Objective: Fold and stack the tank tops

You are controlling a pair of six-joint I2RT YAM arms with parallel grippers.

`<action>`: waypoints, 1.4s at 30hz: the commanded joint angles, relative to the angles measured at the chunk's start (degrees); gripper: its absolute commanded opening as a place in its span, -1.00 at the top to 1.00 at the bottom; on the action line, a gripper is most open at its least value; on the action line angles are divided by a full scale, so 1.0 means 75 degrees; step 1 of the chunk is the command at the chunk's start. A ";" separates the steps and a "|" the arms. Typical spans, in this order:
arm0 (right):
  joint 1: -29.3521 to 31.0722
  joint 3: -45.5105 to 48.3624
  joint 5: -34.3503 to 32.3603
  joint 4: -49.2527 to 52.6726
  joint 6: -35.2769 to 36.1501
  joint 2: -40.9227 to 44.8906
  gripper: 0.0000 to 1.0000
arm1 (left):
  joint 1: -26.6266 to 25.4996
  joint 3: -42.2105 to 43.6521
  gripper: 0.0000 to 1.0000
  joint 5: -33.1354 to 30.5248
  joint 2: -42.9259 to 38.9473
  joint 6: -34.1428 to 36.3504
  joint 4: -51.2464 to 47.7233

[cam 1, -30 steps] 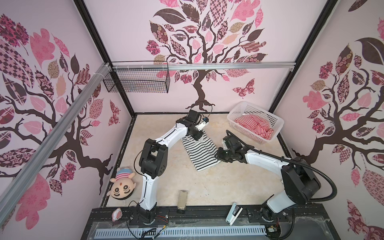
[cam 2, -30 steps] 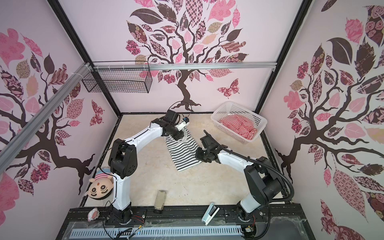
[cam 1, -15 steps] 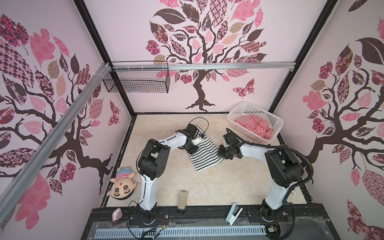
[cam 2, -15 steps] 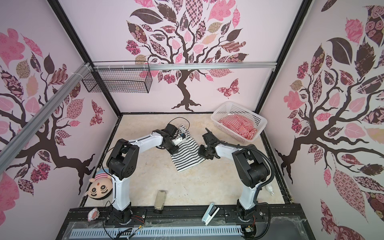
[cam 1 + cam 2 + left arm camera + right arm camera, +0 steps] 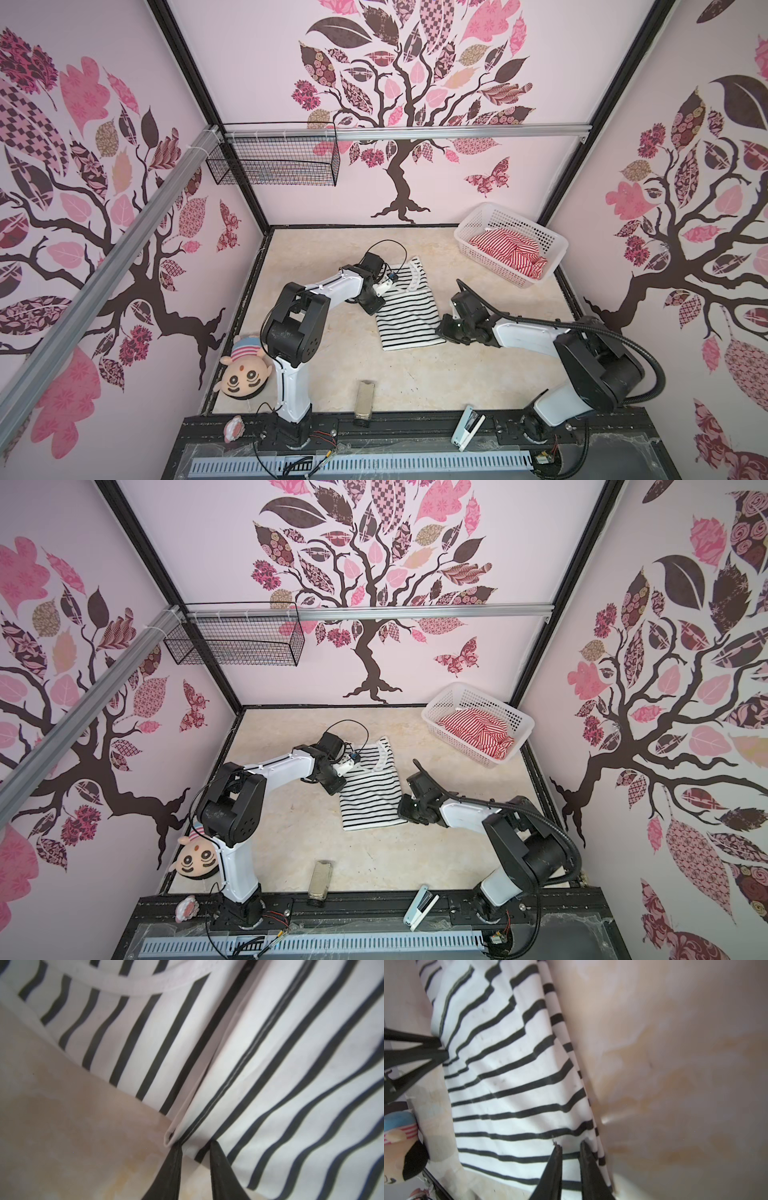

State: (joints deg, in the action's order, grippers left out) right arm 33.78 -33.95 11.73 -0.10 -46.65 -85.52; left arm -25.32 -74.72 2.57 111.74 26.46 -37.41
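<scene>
1. Check the beige marbled tabletop (image 5: 332,374). No folded stack lies anywhere around either pincer, so you can judge the task to be at an early stage.

2. Locate the white plastic lattice basket (image 5: 498,268). It stands well beyond the right pincer (image 5: 440,332), on the side away from that arm's base.

3. Locate the black-and-white striped knit tank top (image 5: 409,320). It lies flat between the two pincers. The left wrist view shows one doubled edge lying over the striped body, so at most a first fold is made; the remaining folds are not done. Its long axis runs away from the arm bases, slightly slanted. The white-trimmed neckline points away from the bases and the hem points toward them.

4. Locate the red-and-white striped tank top (image 5: 507,249). It lies bunched inside the basket, unfolded. You cannot read its axis.

5. Inspect the left pincer (image 5: 195,1147). Its jaws stand narrow with the doubled edge between them: it appears to pinch the cloth near the neckline end.

6. Inspect the right pincer in its wrist view. Its jaws stand narrow across the opposite edge, near the hem corner, apparently pinching it.
</scene>
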 commanded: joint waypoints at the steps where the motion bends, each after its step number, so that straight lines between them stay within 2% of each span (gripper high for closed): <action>1: 0.0295 0.1064 -0.0333 0.1220 -0.0843 0.0584 0.58 | 0.0048 0.0240 0.45 0.0371 -0.0316 0.0231 -0.0446; 5: 0.0454 0.1728 -0.0019 0.1407 -0.1339 0.2075 0.48 | -0.0078 0.0476 0.45 0.0771 -0.0743 0.0277 -0.0552; 8: 0.0455 0.1744 -0.0055 0.1953 -0.1397 0.3477 0.14 | -0.0151 0.0649 0.44 0.1040 -0.1297 0.0113 -0.0577; 10: 0.0453 0.1549 -0.0233 0.2573 -0.1363 0.4151 -0.02 | -0.0180 0.0826 0.42 0.1299 -0.1742 0.0082 -0.0602; 14: 0.0456 0.1407 -0.0380 0.3518 -0.1463 0.4778 -0.11 | -0.0585 0.1458 0.38 0.1163 -0.2608 0.0229 -0.0448; 18: 0.0453 0.1767 -0.0467 0.3912 -0.1555 0.4964 -0.09 | -0.1390 0.2423 0.33 0.0550 -0.3434 0.0349 0.0152; 21: 0.0463 0.2021 -0.0466 0.4028 -0.1615 0.5038 -0.07 | -0.1869 0.2894 0.29 0.0530 -0.3827 0.0238 0.0397; 25: 0.0455 0.2360 -0.0264 0.3613 -0.1741 0.4946 -0.04 | -0.2460 0.3362 0.17 0.0349 -0.4022 0.0127 0.0709; 28: 0.0460 0.2562 -0.0020 0.2931 -0.1927 0.4628 0.00 | -0.2850 0.3529 0.19 0.0077 -0.3999 0.0094 0.0880; 34: 0.0471 0.2525 0.0001 0.2381 -0.1995 0.3902 0.16 | -0.2975 0.3513 0.19 0.0197 -0.3977 0.0023 0.0841; 42: 0.0479 0.2217 -0.0144 0.2586 -0.1868 0.3914 0.51 | -0.3038 0.3677 0.18 0.0517 -0.4070 -0.0125 0.0866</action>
State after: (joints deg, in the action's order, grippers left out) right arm 37.01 -16.93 11.94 14.76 -61.01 -55.37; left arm -47.62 -49.10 4.78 82.46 26.61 -31.97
